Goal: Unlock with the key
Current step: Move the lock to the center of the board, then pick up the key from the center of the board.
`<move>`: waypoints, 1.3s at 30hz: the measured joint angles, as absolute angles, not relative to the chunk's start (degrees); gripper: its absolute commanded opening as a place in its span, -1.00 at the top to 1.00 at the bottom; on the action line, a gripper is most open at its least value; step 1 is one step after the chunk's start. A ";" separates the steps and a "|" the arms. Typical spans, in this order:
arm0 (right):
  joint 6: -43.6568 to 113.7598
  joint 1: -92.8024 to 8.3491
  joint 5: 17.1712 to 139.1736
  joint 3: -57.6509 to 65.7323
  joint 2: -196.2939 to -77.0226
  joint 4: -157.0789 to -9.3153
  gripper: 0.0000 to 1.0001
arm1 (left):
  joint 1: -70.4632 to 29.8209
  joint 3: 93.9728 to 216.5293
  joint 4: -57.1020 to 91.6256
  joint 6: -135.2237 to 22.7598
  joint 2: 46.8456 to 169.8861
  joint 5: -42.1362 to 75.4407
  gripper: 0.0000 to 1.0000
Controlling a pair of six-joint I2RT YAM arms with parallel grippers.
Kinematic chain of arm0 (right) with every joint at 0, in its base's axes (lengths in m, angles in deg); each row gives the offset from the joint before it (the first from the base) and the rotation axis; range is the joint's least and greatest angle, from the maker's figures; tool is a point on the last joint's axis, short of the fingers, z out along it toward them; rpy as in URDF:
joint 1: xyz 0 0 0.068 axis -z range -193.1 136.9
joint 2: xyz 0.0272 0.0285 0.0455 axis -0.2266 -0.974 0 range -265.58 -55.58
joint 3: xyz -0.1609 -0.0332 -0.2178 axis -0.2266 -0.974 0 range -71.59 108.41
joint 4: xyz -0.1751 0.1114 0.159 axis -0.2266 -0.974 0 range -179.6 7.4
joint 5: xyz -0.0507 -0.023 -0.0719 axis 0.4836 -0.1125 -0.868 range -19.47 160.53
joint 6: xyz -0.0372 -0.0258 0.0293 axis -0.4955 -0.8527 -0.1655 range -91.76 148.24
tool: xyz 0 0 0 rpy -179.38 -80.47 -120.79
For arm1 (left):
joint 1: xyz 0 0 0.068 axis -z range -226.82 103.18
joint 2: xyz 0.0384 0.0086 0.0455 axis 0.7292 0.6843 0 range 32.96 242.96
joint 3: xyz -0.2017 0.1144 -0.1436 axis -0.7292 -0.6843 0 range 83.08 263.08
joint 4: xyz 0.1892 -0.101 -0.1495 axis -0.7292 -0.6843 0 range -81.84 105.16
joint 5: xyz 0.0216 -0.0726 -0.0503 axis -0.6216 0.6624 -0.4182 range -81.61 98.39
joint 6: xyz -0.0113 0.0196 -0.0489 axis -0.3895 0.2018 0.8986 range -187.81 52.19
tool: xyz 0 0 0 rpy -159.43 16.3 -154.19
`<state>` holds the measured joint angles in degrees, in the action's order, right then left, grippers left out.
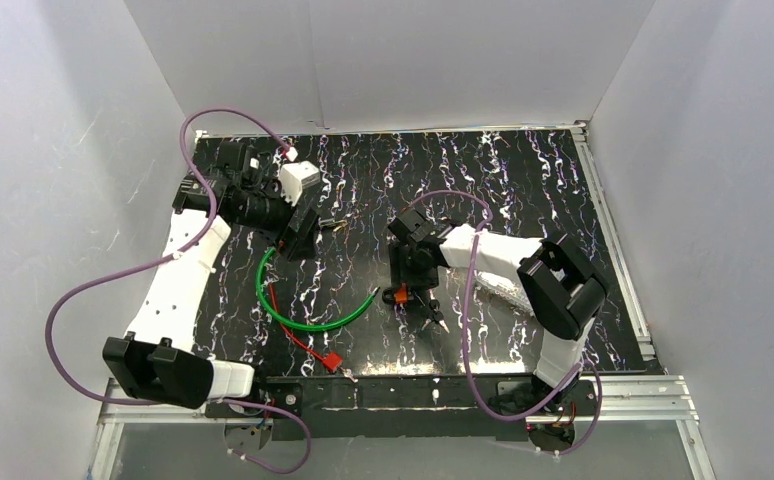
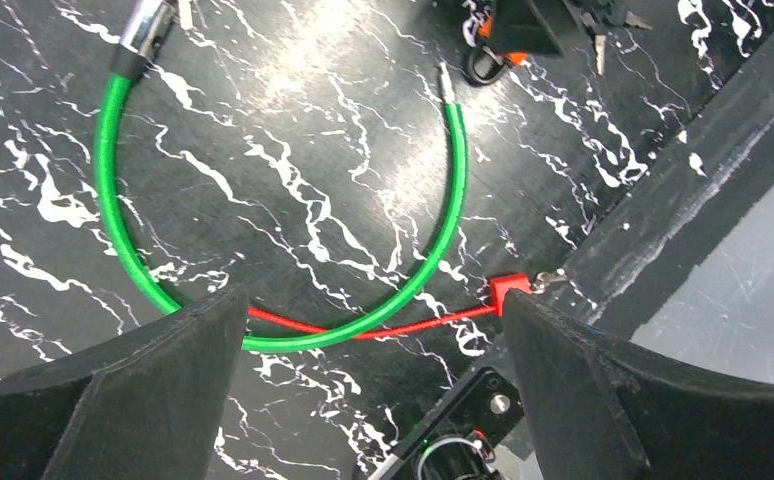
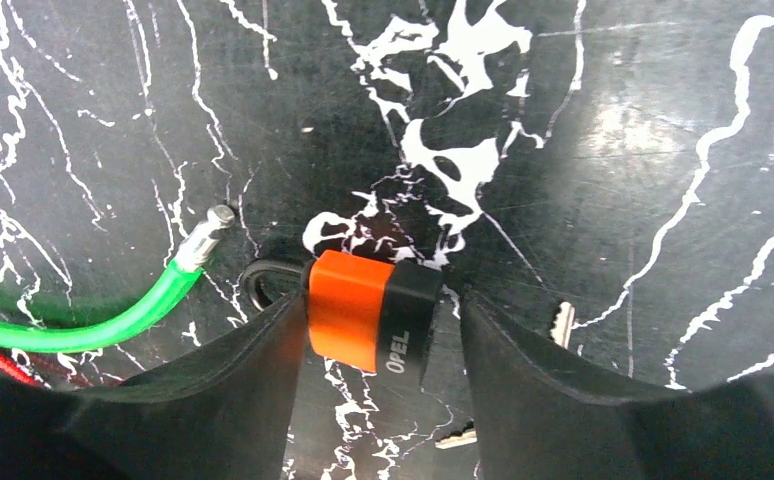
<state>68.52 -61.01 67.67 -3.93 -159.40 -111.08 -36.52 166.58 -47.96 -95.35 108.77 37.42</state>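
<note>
An orange and black padlock [image 3: 368,312] lies on the black marbled table, its dark shackle toward the green cable. My right gripper [image 3: 383,300] is open and straddles it: the left finger touches the orange side, and a narrow gap shows at the right finger. In the top view the padlock [image 1: 399,295] sits under the right gripper [image 1: 409,283]. Two keys [image 3: 561,325] lie just right of it, and they also show in the top view as keys [image 1: 435,318]. My left gripper [image 1: 301,232] hangs open at the back left, holding nothing. Its wrist view shows the left gripper [image 2: 373,310] open wide.
A green cable [image 1: 298,318] curves over the table's middle, its metal tip [image 3: 213,222] close to the shackle. A red cord [image 2: 383,328] crosses under it to a red tag [image 2: 510,289] near the front rail [image 1: 413,392]. A crumpled silver piece [image 1: 503,292] lies under the right arm.
</note>
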 measured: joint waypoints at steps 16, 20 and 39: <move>67.34 -61.81 61.46 -6.36 -144.05 -117.63 -0.66 | -36.70 166.52 -49.30 -94.35 99.24 37.98 -0.97; 67.30 -61.54 63.03 -11.39 -138.94 -116.81 -0.68 | -36.89 166.61 -47.74 -92.48 94.30 37.24 -0.97; 68.79 -64.08 52.95 -27.39 -103.18 -118.68 -0.77 | -36.95 165.27 -51.09 -93.68 91.37 36.05 -0.97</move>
<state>68.79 -64.08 52.95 -27.39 -103.18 -118.68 -36.95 165.27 -51.09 -93.68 91.37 36.05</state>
